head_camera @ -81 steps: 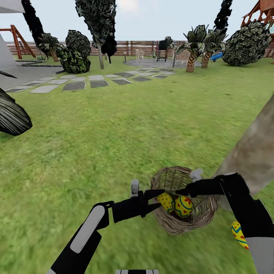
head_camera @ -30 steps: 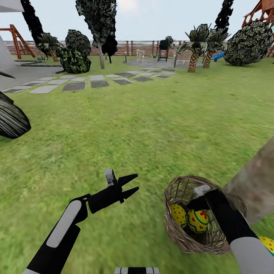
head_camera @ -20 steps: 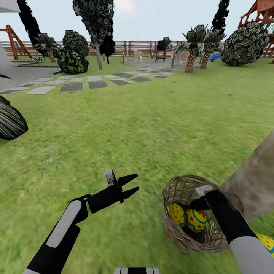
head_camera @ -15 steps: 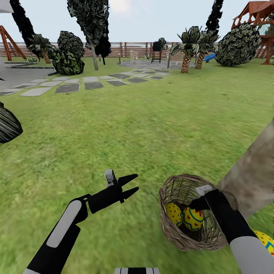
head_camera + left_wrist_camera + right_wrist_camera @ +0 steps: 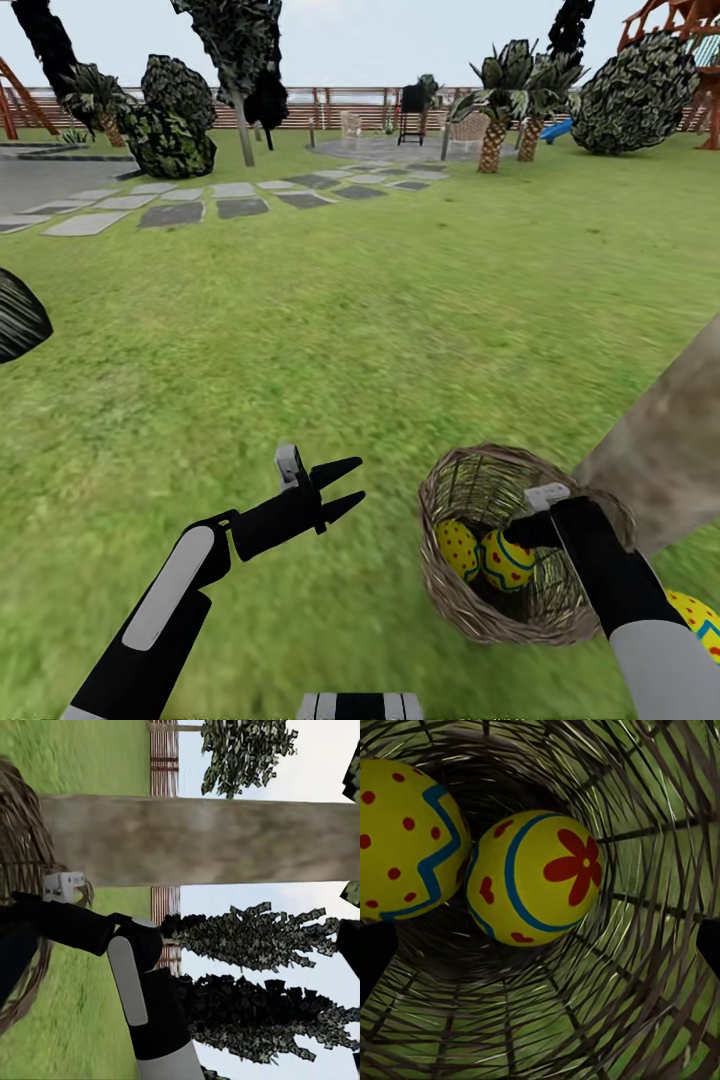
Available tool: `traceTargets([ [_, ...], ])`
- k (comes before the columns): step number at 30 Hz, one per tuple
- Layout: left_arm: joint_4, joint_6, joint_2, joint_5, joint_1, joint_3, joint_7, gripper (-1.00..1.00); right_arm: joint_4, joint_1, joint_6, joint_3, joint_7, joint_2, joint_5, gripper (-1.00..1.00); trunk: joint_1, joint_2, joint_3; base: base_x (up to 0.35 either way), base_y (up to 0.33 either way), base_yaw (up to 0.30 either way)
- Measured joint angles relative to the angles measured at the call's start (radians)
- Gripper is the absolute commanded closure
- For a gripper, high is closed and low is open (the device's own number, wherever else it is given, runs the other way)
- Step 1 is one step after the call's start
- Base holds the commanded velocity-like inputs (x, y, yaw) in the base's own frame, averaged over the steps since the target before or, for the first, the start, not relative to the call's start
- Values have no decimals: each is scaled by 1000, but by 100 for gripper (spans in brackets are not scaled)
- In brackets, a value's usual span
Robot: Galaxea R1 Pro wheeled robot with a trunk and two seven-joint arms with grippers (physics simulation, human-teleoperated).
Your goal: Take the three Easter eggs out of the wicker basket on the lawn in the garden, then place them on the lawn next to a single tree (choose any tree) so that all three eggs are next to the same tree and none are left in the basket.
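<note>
The wicker basket (image 5: 470, 615) stands on the lawn (image 5: 350, 320) beside the pale tree (image 5: 665, 440) trunk. Two yellow Easter eggs lie inside it: a dotted egg (image 5: 457, 548) and a flower-marked egg (image 5: 507, 562). A third egg (image 5: 700, 622) lies on the grass by the trunk, at the right edge. My right gripper (image 5: 514, 534) reaches down into the basket. In the right wrist view it hangs open (image 5: 540, 949) just above the flower egg (image 5: 536, 877) and the zigzag egg (image 5: 405, 840). My left gripper (image 5: 342, 486) is open over bare grass, left of the basket.
Grey stepping stones (image 5: 190, 212) run across the far left. Palms (image 5: 495, 110), bushes (image 5: 635, 95) and a slat fence (image 5: 330, 108) ring the garden. A dark plant (image 5: 15, 315) juts in at the left edge. The left wrist view shows the trunk (image 5: 202, 840) and my right arm (image 5: 142, 982).
My left gripper has pulled away from the basket rim to the left. The right gripper has gone deeper into the basket. The whole view has shifted, so the camera moved.
</note>
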Motion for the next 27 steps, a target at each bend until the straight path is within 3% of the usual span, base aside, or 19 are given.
traceTargets([
  [27, 0, 2, 0, 0, 0, -4, -1, -100, -6, 0, -160, -5, -5, 0, 0, -100, 12, -6, -104, 0, 0, 0],
])
